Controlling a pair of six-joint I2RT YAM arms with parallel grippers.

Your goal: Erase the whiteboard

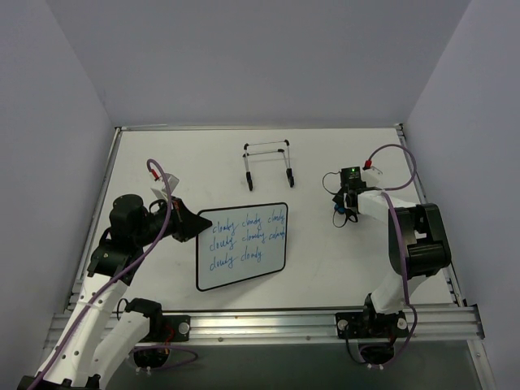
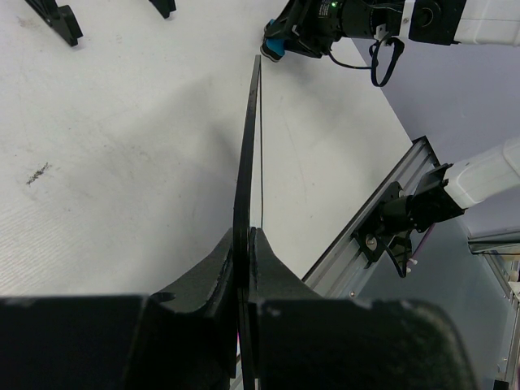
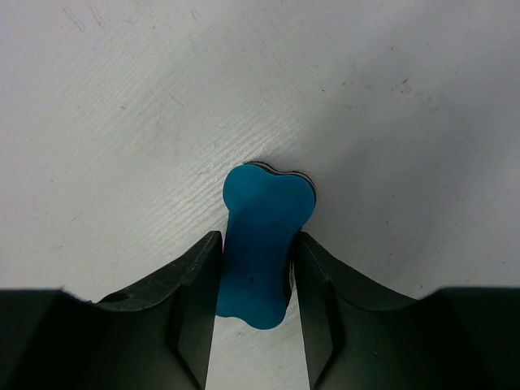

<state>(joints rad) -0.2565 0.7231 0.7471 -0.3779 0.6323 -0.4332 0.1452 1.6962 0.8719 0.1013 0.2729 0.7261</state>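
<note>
- Room: plain pale lavender-grey walls close the workspace in at 9, 12 and 3 o'clock.
- Table: matte white top with a fine grain. The wrist views show faint grey scratches and small dark scuffs. A thin metal edge runs around it.
- Rail: an aluminium profile along the 6 o'clock edge carries both arm bases.
- Whiteboard: black-framed, just toward 7 o'clock of the table centre and turned slightly anticlockwise. It carries three lines of blue handwriting. In the left wrist view it shows edge-on, with table surface on both sides. Whether it rests on the table cannot be told.
- Wire easel stand: upright at 12 o'clock of the whiteboard, apart from it, with black feet on the table.
- Left gripper: at 9 o'clock of the whiteboard, fingers clamped on its left frame edge.
- Right gripper: at 2 o'clock of the whiteboard, well apart from it, pointing down at the table.
- Eraser: blue and bone-shaped, with a thin dark layer at its far end. The right fingers grasp both of its flanks.
</note>
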